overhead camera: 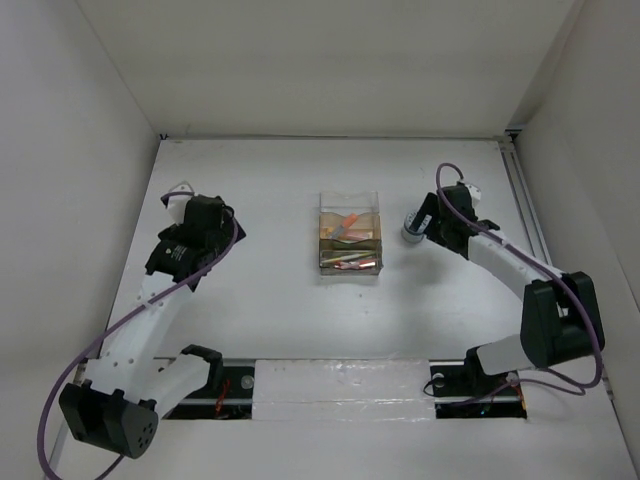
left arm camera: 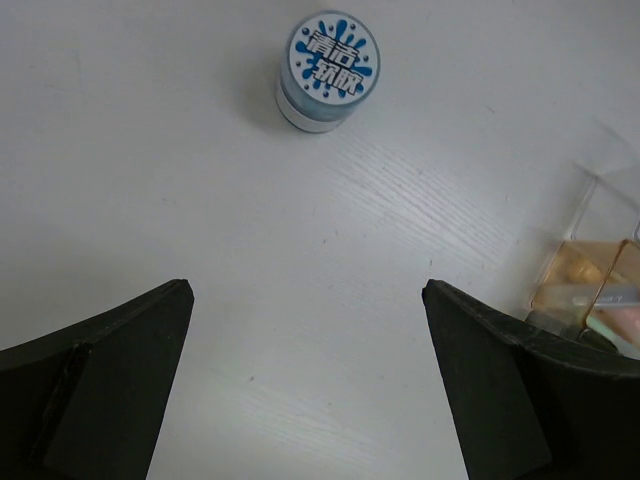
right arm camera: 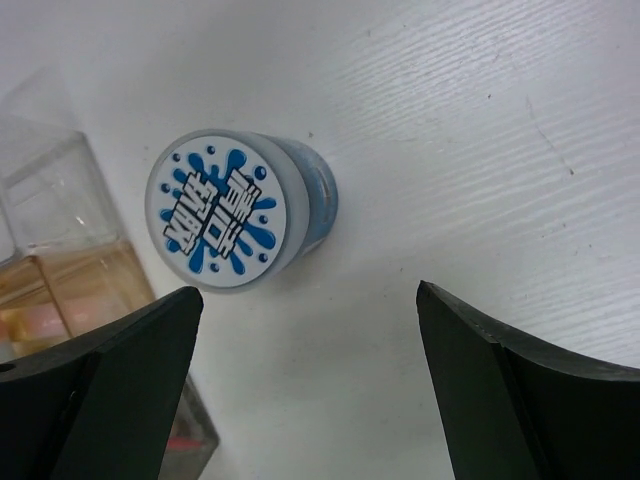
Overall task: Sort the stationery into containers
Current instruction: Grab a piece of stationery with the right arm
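The right gripper stands wide, its 2 dark fingers well apart with nothing between them. Just beyond the fingertips sits a round blue-grey roll. Its white face, printed with a blue splash and characters, is turned toward the wrist camera, and it lies closer to the finger on the left of that view. In the top view this roll is just beside the right side of the clear organizer, on the white table. The organizer's clear wall and tan-brown inside fill the left edge of the right wrist view.

The left gripper is also spread wide and holds nothing, with only bare table between its 2 fingers. Ahead of it, well apart from the fingertips, stands a 2nd roll with the same blue splash print on top. The organizer shows at the right edge of the left wrist view. This roll is well to the left of the organizer, and the left gripper is also well out on that side.

The organizer sits near the middle of the table between the 2 arms. Thin orange and red pens lie in its near compartment, and more orange and pale items lie in the compartment behind that, too small to name.
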